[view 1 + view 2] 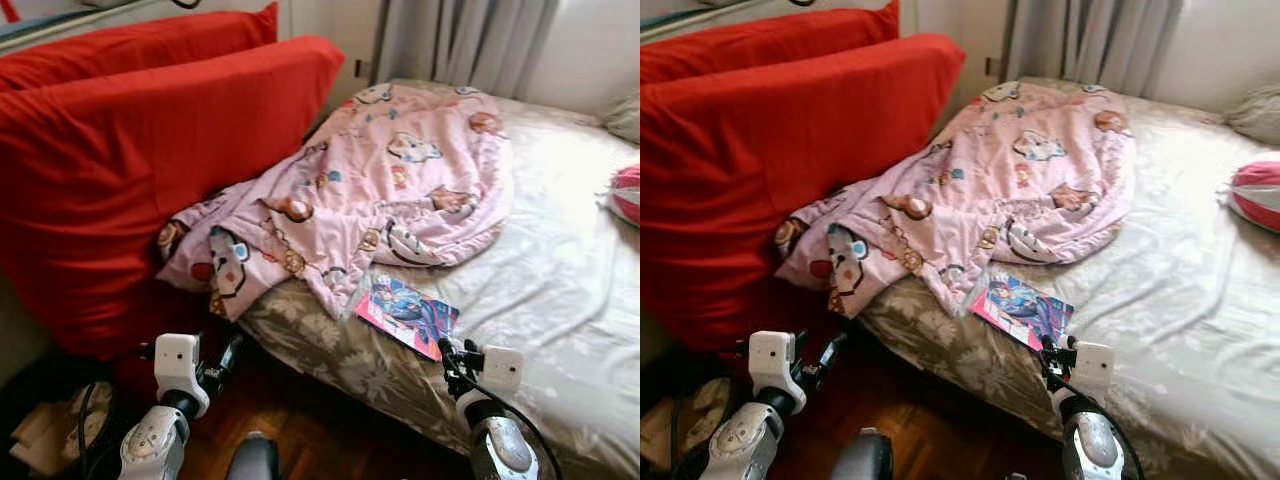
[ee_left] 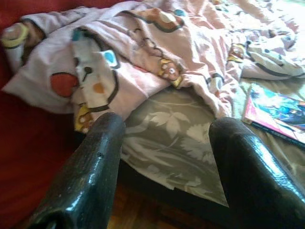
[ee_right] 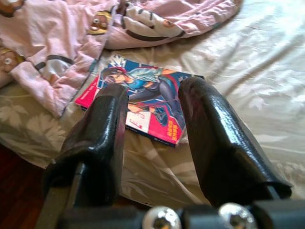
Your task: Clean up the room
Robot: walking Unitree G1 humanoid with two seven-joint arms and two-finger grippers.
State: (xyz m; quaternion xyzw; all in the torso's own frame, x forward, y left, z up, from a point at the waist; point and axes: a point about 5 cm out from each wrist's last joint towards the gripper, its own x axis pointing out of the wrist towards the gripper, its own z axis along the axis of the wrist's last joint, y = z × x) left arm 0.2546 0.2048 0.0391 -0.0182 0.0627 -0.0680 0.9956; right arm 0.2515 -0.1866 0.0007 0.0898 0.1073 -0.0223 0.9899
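Pink cartoon-print quilt (image 1: 380, 190): crumpled in a heap across the bed, one end spilling over the near edge against the red cushions.
Bed (image 1: 560, 290): covered by a pale grey-beige sheet with a leaf pattern, wrinkled, sunlit toward the far side.
Thin glossy comic book with pink edge and blue-clad figure on the cover (image 1: 405, 312): flat on the sheet near the bed's front edge, just beside the quilt's lower fold, one corner touching or tucked under it.
Two large red fabric cushions (image 1: 150, 150): stacked upright at the left, leaning at the bed's side.
Grey curtain (image 1: 460, 40): hanging behind the bed at the far wall.
Pink-and-white striped rounded object (image 1: 1258, 195): on the sheet at the far right, well apart from the book.
Left tool (image 2: 164, 167): black fingers spread apart, holding nothing, low beside the bed edge, facing the quilt's overhanging end.
Right tool (image 3: 150, 138): fingers apart, holding nothing, just before the bed's front edge, aimed at the comic book, which shows between the fingers.
Dark wooden parquet floor (image 1: 320, 430): visible between the arms, below the bed.
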